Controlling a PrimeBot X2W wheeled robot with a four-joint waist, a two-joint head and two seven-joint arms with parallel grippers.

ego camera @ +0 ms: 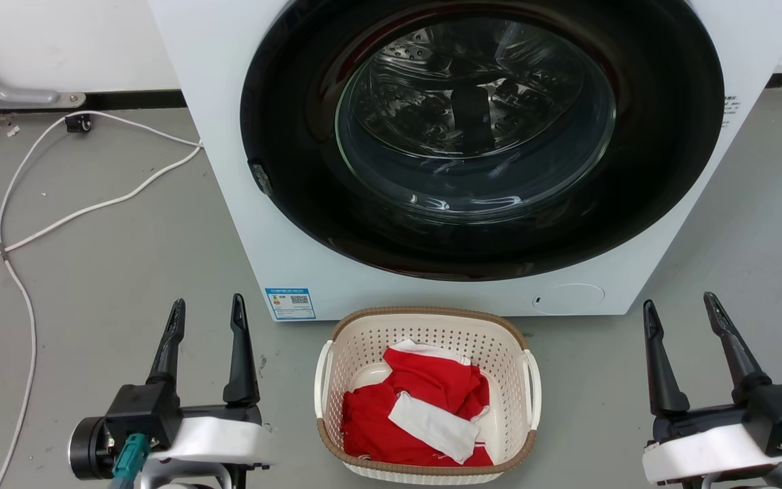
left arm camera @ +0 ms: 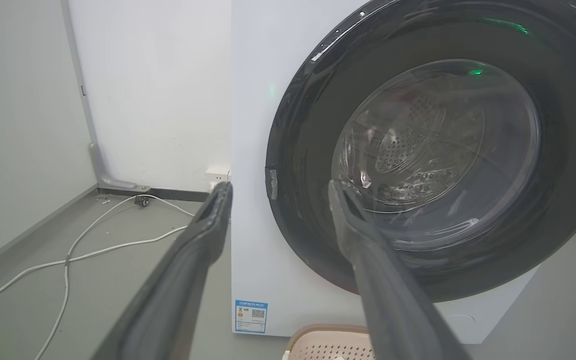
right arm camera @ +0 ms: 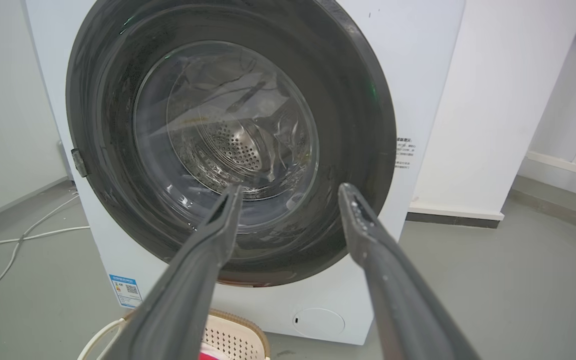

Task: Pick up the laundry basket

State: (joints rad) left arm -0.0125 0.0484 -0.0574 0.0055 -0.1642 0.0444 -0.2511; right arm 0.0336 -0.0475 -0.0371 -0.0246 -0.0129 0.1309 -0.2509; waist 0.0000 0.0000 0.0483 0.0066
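The laundry basket (ego camera: pixel 425 333), cream with perforated walls, a brown rim and white side handles, stands on the floor before the washing machine with red and white cloth (ego camera: pixel 425 407) inside. Its far rim also peeks in at the bottom of the left wrist view (left arm camera: pixel 325 342) and the right wrist view (right arm camera: pixel 233 335). My left gripper (ego camera: pixel 207 307) is open, on the basket's left and apart from it. My right gripper (ego camera: pixel 679 305) is open, on the basket's right and apart from it. Neither holds anything.
A white front-loading washing machine (ego camera: pixel 228 136) with a shut dark round door (ego camera: pixel 479 136) stands right behind the basket. White cables (ego camera: pixel 92 204) trail over the grey floor at the left. A white pillar (right arm camera: pixel 493 110) stands right of the machine.
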